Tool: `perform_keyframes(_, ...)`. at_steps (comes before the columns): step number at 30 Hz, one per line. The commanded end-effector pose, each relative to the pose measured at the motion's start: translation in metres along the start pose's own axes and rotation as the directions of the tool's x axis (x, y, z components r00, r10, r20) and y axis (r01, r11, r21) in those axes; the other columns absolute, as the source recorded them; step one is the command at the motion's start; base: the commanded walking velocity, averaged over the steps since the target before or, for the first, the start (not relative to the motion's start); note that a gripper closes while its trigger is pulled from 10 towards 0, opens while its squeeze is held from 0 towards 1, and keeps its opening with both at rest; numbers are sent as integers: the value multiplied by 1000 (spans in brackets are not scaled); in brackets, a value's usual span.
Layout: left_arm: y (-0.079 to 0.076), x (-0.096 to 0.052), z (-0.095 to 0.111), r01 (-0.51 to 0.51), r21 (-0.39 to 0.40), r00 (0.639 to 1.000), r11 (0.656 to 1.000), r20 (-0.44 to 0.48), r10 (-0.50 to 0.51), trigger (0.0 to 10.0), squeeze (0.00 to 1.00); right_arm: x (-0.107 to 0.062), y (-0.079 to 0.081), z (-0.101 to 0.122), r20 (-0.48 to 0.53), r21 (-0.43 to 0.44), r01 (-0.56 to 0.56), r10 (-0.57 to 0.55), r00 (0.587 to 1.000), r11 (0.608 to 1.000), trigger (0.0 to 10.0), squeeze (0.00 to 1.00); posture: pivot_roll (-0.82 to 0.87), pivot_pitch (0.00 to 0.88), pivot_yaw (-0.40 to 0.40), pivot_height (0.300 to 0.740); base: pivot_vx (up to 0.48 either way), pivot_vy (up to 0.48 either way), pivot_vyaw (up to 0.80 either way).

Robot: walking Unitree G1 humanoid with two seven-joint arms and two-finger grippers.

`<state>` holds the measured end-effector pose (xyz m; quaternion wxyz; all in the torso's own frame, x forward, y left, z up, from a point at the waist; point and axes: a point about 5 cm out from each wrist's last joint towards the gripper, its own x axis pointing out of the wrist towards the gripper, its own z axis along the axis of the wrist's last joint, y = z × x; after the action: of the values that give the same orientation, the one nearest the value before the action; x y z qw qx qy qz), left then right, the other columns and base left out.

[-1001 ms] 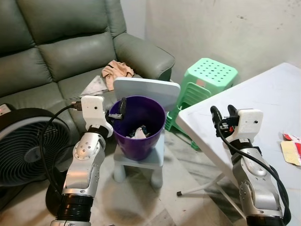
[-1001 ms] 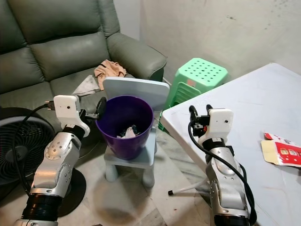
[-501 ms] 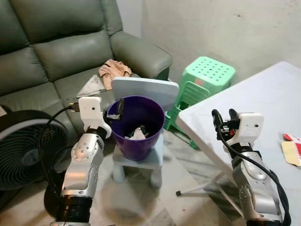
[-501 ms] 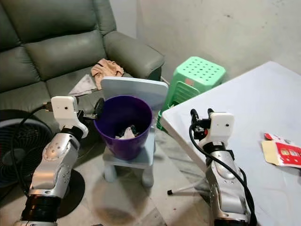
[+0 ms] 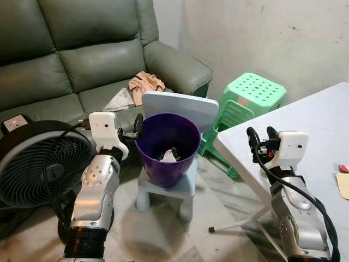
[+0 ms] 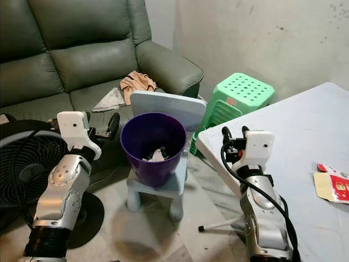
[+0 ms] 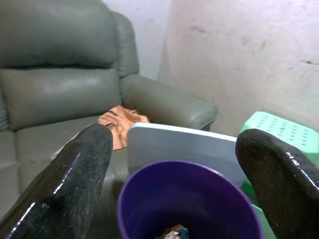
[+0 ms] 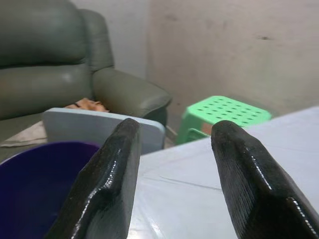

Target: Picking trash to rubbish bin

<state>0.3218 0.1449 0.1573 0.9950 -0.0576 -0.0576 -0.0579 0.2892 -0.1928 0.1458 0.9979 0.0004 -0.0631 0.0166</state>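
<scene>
The purple rubbish bin (image 5: 166,143) stands on a small pale blue chair (image 5: 180,106) in front of the sofa. Crumpled trash (image 5: 169,156) lies in its bottom. My left gripper (image 5: 136,126) is open and empty, level with the bin's left rim and just outside it; through its wide-spread fingers (image 7: 75,169) I look over the bin's mouth. My right gripper (image 5: 260,136) is open and empty too, held up over the near corner of the white table (image 5: 305,117). A red and white carton (image 6: 332,184) lies on the table at the far right.
A large black floor fan (image 5: 38,164) stands close on the left. Behind the bin is a grey-green sofa (image 5: 82,60) with a crumpled cloth (image 5: 146,83). Stacked green stools (image 5: 248,95) stand between chair and wall. The table's leg (image 5: 240,221) reaches onto the floor.
The whole view has swung left, showing more of the fan and less of the table. My left gripper has drawn back from over the bin's rim to just outside it.
</scene>
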Motion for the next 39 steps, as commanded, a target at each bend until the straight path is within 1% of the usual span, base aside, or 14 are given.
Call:
perform_keyframes(1, -1, 4, 2, 5, -4, 1000, 1000, -7, -5, 10000, 0, 3, -5, 3, 5, 0, 39, -39, 999, 999, 10000, 0, -31, 62, -13, 740, 0, 0, -769)
perform_keyframes(3, 0, 5, 3, 5, -5, 1000, 1000, -7, -5, 10000, 0, 4, -4, 3, 1, -1, 38, -38, 999, 999, 10000, 0, -30, 64, -14, 740, 0, 0, -769)
perform_keyframes(5, 1, 3, 3, 10, 9, 1000, 1000, -20, -9, 10000, 0, 2, 2, 3, 3, 2, 9, -9, 1000, 1000, 10000, 0, -25, 80, -11, 740, 0, 127, -769)
perform_keyframes(10, 6, 0, 0, -15, -6, 999, 1000, -37, 15, 10000, 0, 0, 3, -2, -22, 11, 13, -12, 1000, 1000, 10000, 0, -17, 87, -13, 740, 0, 451, -770)
perform_keyframes(13, 7, -1, 2, -25, -9, 999, 1000, -23, 25, 10000, 0, -1, 4, -3, -29, 12, 8, -8, 1000, 1000, 10000, 0, -7, 98, -17, 740, 0, 0, -771)
perform_keyframes(18, 6, -2, 1, -35, -25, 998, 999, -44, 34, 10000, 0, 0, 4, -4, -31, 8, 14, -14, 999, 1000, 10000, 0, -2, 101, -20, 740, 0, 0, -769)
perform_keyframes(21, 7, -5, 0, -46, -43, 998, 998, -54, 44, 10000, 0, -1, 7, -6, -45, 13, 11, -11, 999, 1000, 10000, 0, 3, 106, -25, 740, 0, 0, -769)
perform_keyframes(22, 8, -5, 0, -44, -37, 997, 998, -57, 42, 10000, 0, -1, 9, -6, -44, 14, 7, -6, 999, 1000, 10000, 0, 3, 116, -25, 740, 0, 0, -769)
perform_keyframes(25, 5, -7, 0, -27, -24, 998, 999, -58, 25, 10000, 0, -3, 12, -7, -51, 17, -5, 5, 999, 1000, 10000, 0, 7, 109, -28, 740, 0, 0, -769)
perform_keyframes(28, 4, -8, 0, -25, -29, 998, 999, -66, 23, 10000, 0, -4, 14, -9, -61, 21, -7, 8, 998, 1000, 10000, 0, 7, 112, -27, 740, 0, 0, -769)
perform_keyframes(29, 2, -9, 0, -10, -9, 998, 1000, -64, 10, 10000, 0, -5, 14, -9, -57, 20, -9, 10, 998, 1000, 10000, 0, 8, 106, -25, 740, 0, 0, -769)
perform_keyframes(32, 2, -12, -4, -18, -23, 995, 1000, -94, 15, 10000, 0, -6, 13, -10, -61, 16, 1, 0, 998, 1000, 10000, 0, 8, 115, -27, 740, 0, 0, -769)
perform_keyframes(35, 0, -14, -3, 7, 5, 997, 1000, -82, -6, 10000, 0, -7, 15, -10, -66, 24, -6, 7, 998, 1000, 10000, 0, 5, 111, -27, 740, 0, 0, -769)
perform_keyframes(39, -3, -14, -4, 10, 6, 996, 1000, -89, -10, 10000, 0, -9, 16, -12, -71, 17, -12, 13, 997, 1000, 10000, 0, 4, 100, -29, 740, 0, 0, -769)
